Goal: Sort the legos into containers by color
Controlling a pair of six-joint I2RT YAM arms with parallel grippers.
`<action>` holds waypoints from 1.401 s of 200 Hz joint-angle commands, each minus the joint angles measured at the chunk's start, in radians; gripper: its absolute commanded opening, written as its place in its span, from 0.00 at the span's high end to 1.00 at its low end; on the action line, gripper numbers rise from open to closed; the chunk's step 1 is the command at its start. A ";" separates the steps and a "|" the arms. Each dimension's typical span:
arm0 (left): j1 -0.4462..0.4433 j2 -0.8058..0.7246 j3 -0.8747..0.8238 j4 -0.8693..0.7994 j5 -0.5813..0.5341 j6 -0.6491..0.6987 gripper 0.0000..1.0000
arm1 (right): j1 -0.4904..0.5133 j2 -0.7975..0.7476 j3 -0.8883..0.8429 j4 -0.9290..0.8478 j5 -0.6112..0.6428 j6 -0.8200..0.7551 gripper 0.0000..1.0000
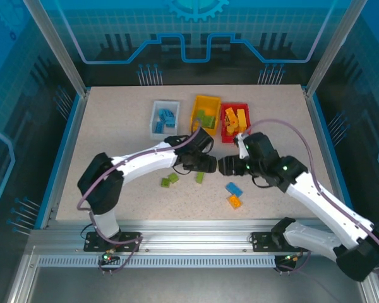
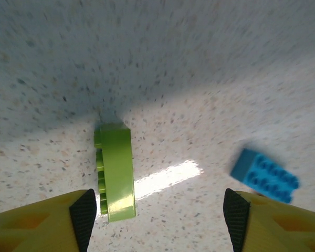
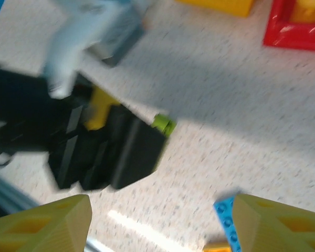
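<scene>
Top external view: on the speckled table [image 1: 114, 126] three containers stand in a row at the far side. The white bin [image 1: 166, 103] on the left holds blue legos [image 1: 165, 118]. The yellow bin [image 1: 206, 97] in the middle holds green legos [image 1: 205, 118], and the red bin [image 1: 223, 123] on the right holds yellow-orange legos [image 1: 235, 117]. Loose pieces lie nearer. Two green bricks [image 1: 170, 180] touch each other on the left, and a single green brick [image 1: 199, 177] lies just on the near side of the left gripper [image 1: 205, 165]. To the right are a blue brick [image 1: 234, 189] and, just nearer than it, an orange brick [image 1: 234, 201]. The left gripper and the right gripper [image 1: 226, 165] meet almost tip to tip at mid-table, a little nearer than the yellow and red bins. In the left wrist view the left gripper's jaws stand wide apart over the table and hold nothing. The single green brick lies on its side just beside one black pad [image 2: 84, 215], though whether they touch cannot be told, and the blue brick lies off the other pad. In the right wrist view the right gripper's yellow fingers [image 3: 58, 220] are likewise spread wide with nothing between them. A gear emblem [image 1: 196, 7] is printed on the blue back wall; any lettering on the studs is too small to read.
</scene>
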 commanded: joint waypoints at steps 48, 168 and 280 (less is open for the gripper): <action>-0.013 0.118 0.015 -0.043 -0.122 0.029 0.33 | 0.056 -0.189 -0.125 0.031 -0.076 0.121 0.27; 0.019 0.121 0.127 -0.058 -0.137 0.071 0.71 | 0.040 -0.121 -0.051 0.092 -0.080 0.079 0.28; 0.257 0.434 0.785 -0.120 -0.097 0.271 0.77 | -0.247 0.235 0.235 0.336 -0.195 0.095 0.32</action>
